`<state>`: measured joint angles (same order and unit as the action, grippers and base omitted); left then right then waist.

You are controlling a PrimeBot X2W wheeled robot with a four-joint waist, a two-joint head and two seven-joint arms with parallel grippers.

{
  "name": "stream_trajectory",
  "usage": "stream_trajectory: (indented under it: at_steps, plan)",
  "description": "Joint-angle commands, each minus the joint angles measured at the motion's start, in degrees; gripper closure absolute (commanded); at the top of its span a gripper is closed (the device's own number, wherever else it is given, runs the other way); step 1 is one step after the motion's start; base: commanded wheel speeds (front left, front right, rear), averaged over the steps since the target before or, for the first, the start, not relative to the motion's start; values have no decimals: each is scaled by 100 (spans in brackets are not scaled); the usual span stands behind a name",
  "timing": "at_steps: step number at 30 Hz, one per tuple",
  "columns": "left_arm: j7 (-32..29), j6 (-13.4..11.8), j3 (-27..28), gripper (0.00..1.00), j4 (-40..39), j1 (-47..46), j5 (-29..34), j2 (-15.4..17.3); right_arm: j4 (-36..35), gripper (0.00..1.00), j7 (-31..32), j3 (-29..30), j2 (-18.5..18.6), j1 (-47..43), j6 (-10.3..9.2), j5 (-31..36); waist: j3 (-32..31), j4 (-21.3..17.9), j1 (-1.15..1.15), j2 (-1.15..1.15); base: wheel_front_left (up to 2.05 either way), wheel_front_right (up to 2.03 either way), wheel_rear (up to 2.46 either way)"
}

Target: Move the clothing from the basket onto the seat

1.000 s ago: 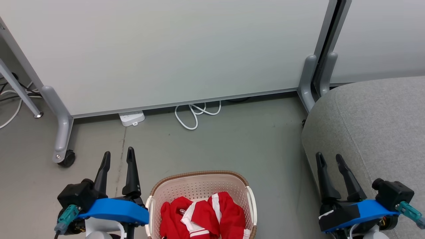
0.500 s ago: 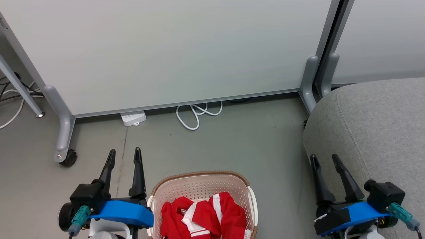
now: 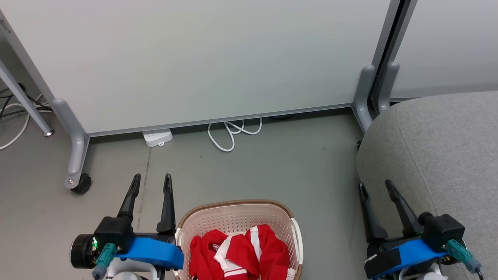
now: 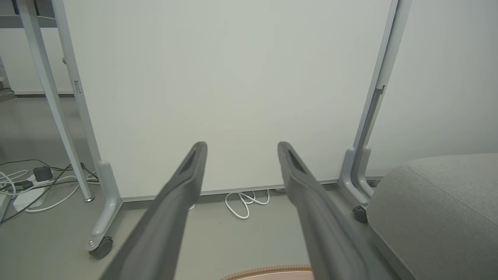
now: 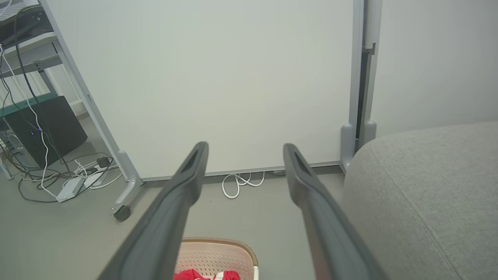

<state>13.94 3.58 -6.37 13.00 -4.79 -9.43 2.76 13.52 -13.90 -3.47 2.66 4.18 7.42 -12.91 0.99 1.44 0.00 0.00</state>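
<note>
Your left claw [image 3: 151, 178]: jaws wide, nothing between them, above the floor [image 3: 272, 167] just left of the basket [image 3: 233, 203]. Your right claw [image 3: 375, 185]: jaws wide, nothing held, at the near edge of the seat [image 3: 439, 147]. The clothing [image 3: 241, 258]: red with white stripes, heaped inside the basket. You find the basket on the floor between both claws, apart from the seat on its right.
</note>
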Motion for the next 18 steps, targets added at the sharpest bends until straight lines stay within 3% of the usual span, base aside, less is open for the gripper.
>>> stream_trajectory:
  at_steps: [1,18]
  plan:
    - [50,-5,-24,0,21,-19,111,19,-2,0,-65,-21,37,-18,11,135,5,3,0,0,0,0,0]
    - [135,13,-73,0,113,-27,350,18,48,0,-140,-35,37,-15,8,431,-3,29,0,0,0,0,0]
